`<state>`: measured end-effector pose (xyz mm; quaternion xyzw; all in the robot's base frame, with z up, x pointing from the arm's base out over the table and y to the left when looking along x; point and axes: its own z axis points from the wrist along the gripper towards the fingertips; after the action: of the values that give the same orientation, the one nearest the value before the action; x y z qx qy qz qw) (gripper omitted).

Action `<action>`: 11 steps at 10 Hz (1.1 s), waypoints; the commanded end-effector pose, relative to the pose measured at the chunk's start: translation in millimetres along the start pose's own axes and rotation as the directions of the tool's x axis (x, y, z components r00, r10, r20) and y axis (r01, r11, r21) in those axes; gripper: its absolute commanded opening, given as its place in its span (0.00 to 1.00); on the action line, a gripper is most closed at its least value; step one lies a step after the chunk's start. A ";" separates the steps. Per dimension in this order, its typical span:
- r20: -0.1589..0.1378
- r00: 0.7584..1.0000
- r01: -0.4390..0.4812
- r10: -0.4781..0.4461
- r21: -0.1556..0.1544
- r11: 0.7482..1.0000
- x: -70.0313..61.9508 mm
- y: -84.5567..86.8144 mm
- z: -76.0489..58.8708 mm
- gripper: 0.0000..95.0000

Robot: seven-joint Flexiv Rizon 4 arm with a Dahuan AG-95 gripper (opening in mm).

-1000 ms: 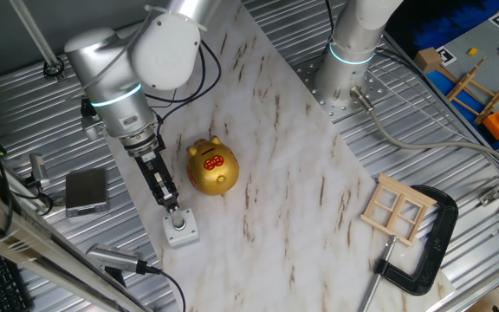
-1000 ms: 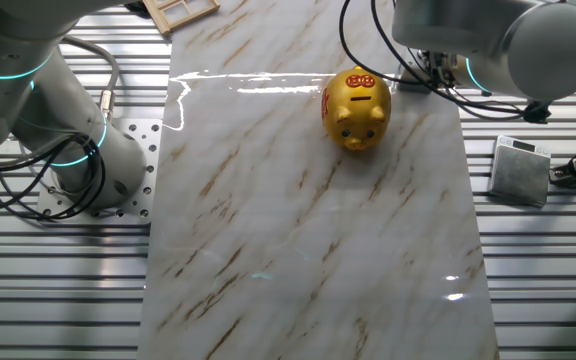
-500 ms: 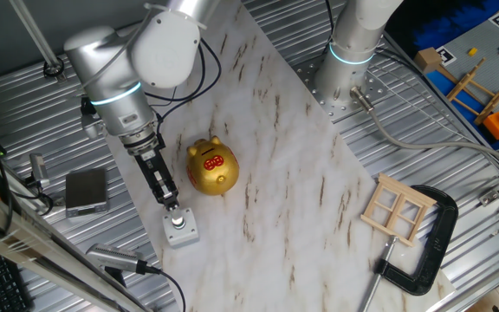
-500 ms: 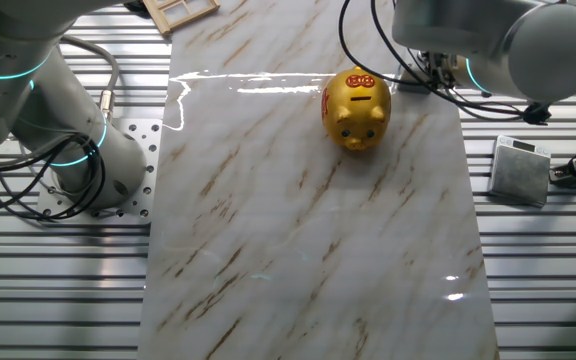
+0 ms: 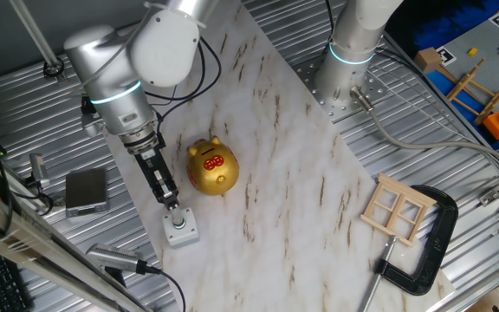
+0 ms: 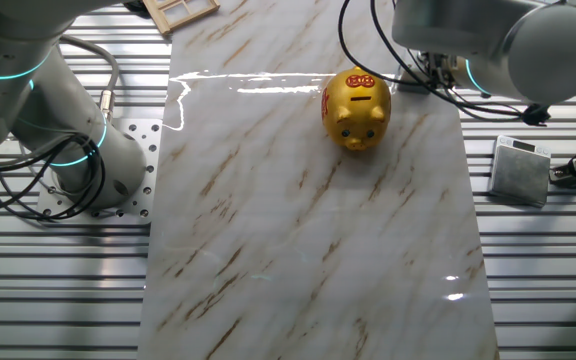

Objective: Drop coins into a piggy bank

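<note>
The gold piggy bank [image 5: 211, 167] stands on the marble board [image 5: 275, 173], with red markings and a dark slot on top. It also shows in the other fixed view [image 6: 356, 108]. My gripper [image 5: 172, 206] points down just left of the pig, its black fingers close together, with the tips right above a small grey box with a round button [image 5: 180, 227]. I see no coin in either view. In the other fixed view the arm [image 6: 488, 35] is at the top right and the fingertips are hidden.
A flat grey box [image 5: 87, 191] lies left of the gripper on the ribbed table. A second arm's base [image 5: 346, 65] stands at the back. A small wooden frame [image 5: 397, 208] and a black C-clamp [image 5: 430, 251] lie at the board's right end.
</note>
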<state>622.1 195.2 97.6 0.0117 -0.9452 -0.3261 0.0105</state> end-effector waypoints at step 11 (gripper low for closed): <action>-0.007 1.000 -0.018 0.018 0.016 1.000 0.5 7.2 -5.6 0.00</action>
<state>621.5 198.1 106.9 0.0045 -0.9481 -0.3176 0.0171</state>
